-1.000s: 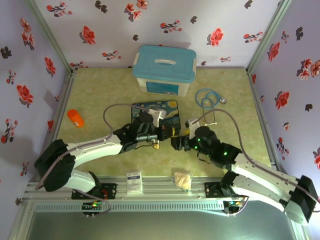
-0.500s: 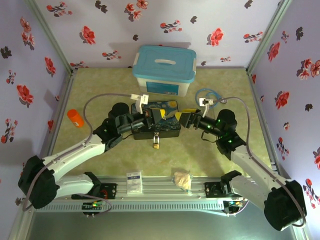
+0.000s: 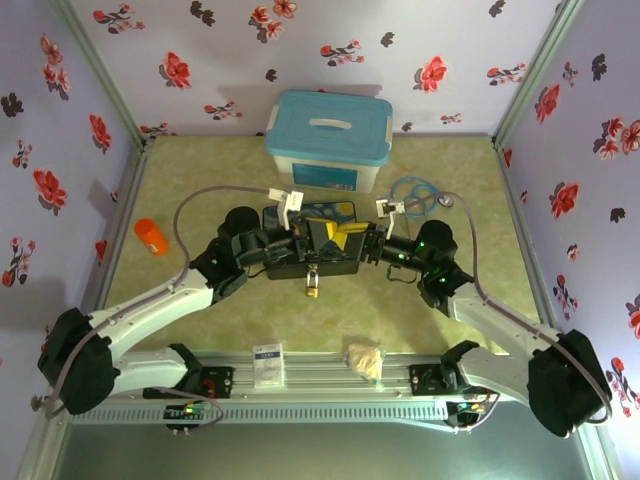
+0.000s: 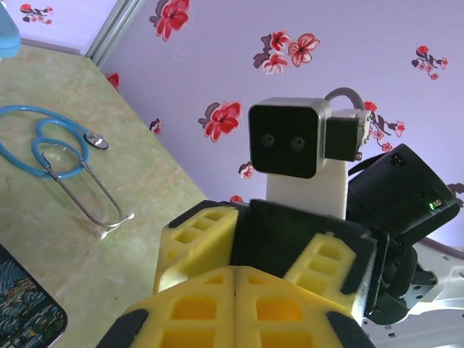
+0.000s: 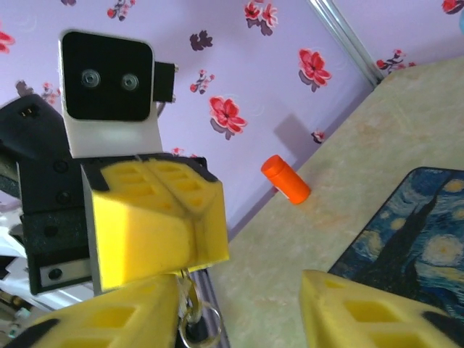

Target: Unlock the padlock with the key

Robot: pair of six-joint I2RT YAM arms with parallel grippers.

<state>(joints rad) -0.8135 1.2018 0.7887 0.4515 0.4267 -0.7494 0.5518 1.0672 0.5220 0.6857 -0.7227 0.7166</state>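
My left gripper (image 3: 325, 238) hovers over the painted box, fingers shut; their seam shows in the left wrist view (image 4: 238, 279). The right wrist view looks straight at the left gripper (image 5: 181, 217). A thin silver loop (image 5: 187, 290) comes down from between its pads, with a key ring (image 5: 197, 328) on it. In the top view the small brass padlock (image 3: 314, 288) dangles below, in front of the box. The key itself I cannot make out. My right gripper (image 3: 362, 242) faces the left one closely, half open (image 5: 239, 319) and closing, with the key ring between its fingers (image 4: 196, 239).
The starry-night box (image 3: 335, 210) lies under both grippers. Behind it stands a blue-lidded bin (image 3: 328, 140), with a blue stethoscope (image 3: 412, 195) to its right. An orange cylinder (image 3: 150, 237) lies at the left. A beige paper wad (image 3: 365, 358) and a white card (image 3: 268, 365) sit at the near edge.
Both arms rose and moved back over the box a second ago. Since then the right gripper has slid left, closer to the left gripper. The padlock stays still.
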